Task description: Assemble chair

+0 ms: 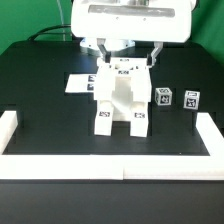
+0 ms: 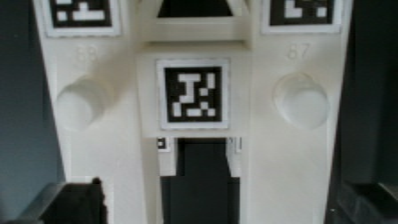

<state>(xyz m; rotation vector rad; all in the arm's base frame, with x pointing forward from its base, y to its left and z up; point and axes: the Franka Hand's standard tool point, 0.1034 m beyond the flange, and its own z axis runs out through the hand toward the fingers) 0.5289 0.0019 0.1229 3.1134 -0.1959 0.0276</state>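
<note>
Exterior view: chair [image 1: 120,100] looks largely joined on the surface [image 1: 40,110]; two small tagged pieces [image 1: 165,98], likely nuts, lie apart, unfitted. Claw [image 1: 127,55] hangs above, jaws apart, empty.

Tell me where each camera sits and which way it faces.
Exterior view: off the arm, raised, looking down across the table at the chair; the arm's white wrist and open claw show above the chair.
Wrist view: on the wrist, looking along the claw close onto the chair; only the dark fingertips show.
Shared: chair and claw.
</note>
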